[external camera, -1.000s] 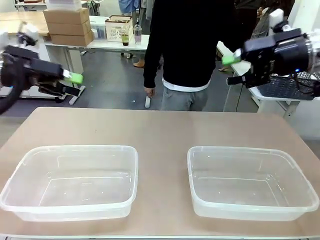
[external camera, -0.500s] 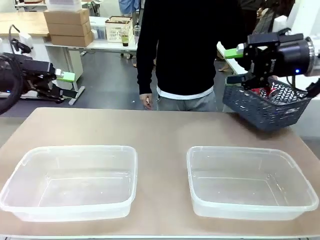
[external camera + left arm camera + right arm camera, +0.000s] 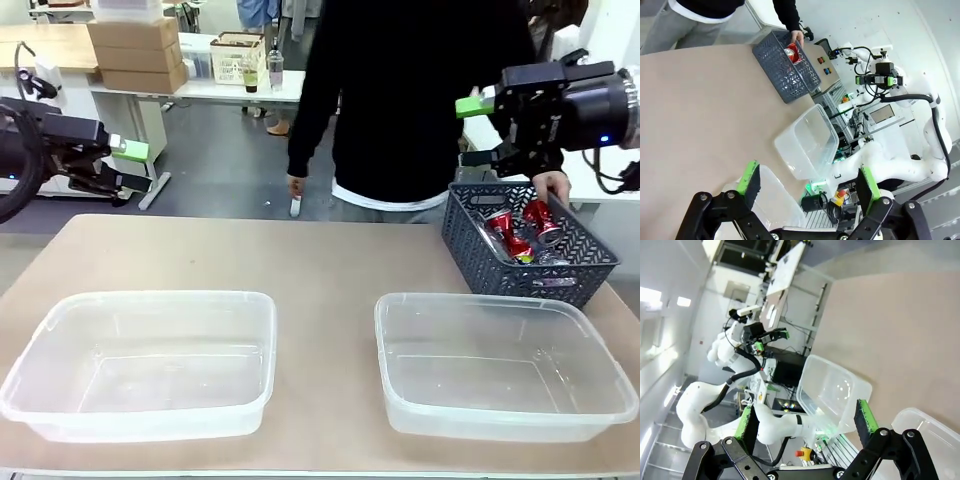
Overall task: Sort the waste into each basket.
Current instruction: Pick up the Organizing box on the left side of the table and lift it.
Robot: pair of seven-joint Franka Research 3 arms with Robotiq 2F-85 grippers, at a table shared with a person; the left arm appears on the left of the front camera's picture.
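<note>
The red crushed cans (image 3: 515, 235) lie heaped in a dark lattice basket (image 3: 490, 265) at the far right of the tabletop (image 3: 320, 255), just behind the right tub (image 3: 480, 299). A person's hand (image 3: 553, 185) rests on the basket's far rim. Something pale and shiny lies among the cans, but I can't tell whether it is a bottle. The right tub and the left tub (image 3: 150, 297) are both empty. The robot's right hand (image 3: 472, 131) hangs in the air over the basket's left end, fingers spread and holding nothing. The left hand (image 3: 135, 167) waits in the air near the tabletop's far left corner, equally spread and empty. To my eye the first pick belongs to the right hand, and it should wait until the person lets go of the basket. Then it should come straight down on the topmost can and close across its narrower side, since crushed metal is uneven and may slip. Each tub should take one kind of waste only.
</note>
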